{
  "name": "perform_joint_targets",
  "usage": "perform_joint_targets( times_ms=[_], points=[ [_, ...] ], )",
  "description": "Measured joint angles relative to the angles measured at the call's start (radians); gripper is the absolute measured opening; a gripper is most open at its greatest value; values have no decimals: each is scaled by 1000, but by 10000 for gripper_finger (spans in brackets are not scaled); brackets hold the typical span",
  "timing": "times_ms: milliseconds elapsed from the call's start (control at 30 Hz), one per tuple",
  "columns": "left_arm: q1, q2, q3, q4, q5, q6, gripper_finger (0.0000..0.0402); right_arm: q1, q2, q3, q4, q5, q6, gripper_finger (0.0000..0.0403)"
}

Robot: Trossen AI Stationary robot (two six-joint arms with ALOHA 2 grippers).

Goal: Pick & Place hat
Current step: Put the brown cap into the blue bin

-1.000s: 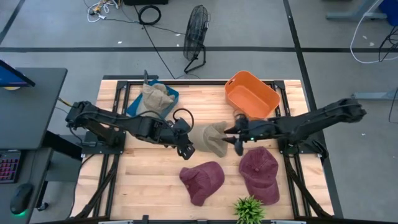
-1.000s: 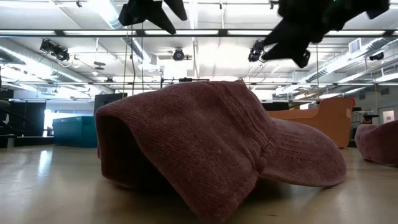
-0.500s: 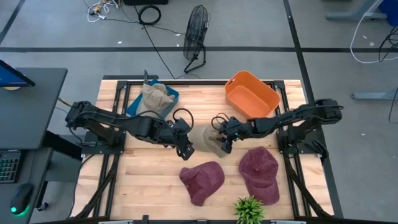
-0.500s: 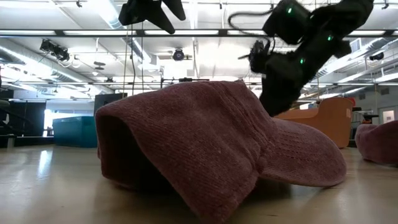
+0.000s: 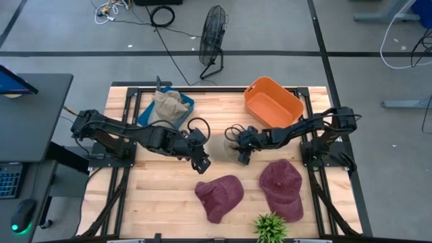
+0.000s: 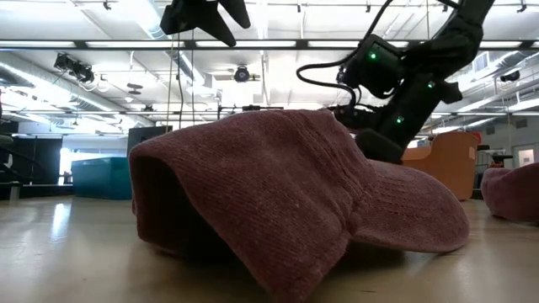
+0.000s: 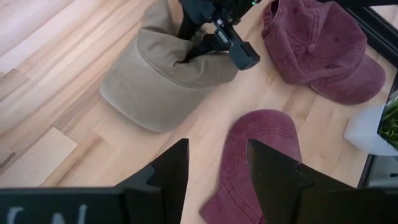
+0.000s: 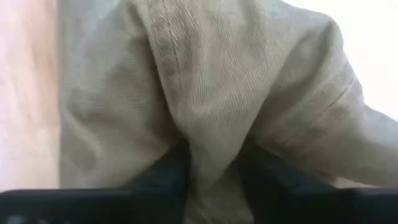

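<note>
1. Maroon cap (image 6: 295, 202) lay nearest the low camera.
2. Mid-table: right gripper (image 5: 241, 150) pinched a fold of the tan hat (image 7: 165, 78), fabric bunched between its narrowed fingers (image 8: 163, 171).
3. Left gripper (image 5: 202, 162) hovered beside the hat, jaws parted, empty.

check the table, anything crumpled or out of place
The tan hat at the table's middle is bunched: the right gripper pinches a fold of its cloth. The two maroon hats lie flat.
</note>
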Motion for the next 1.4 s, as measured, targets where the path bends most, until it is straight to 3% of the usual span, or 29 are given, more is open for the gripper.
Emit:
perform_joint_targets(
  times_ms=[133,200,433,667,900,1200,1400],
  points=[
    [1,0,0,-3,0,-1,165,1,-25,-2,-17,-36,56,34],
    [3,0,0,-7,0,-11,165,2,-59,-6,-35,-48,71,14],
    [36,3,0,-8,-8,-37,165,2,-243,-6,-56,-44,128,11],
    [93,27,0,35,-3,82,165,6,-385,-5,-48,-41,184,11],
    [162,53,2,223,47,161,171,6,-392,-5,-68,-38,321,10],
    [219,139,0,296,92,221,248,6,-383,-5,-37,-40,328,12],
    [222,223,0,377,90,247,263,7,-383,-5,28,-60,328,12]
  ],
)
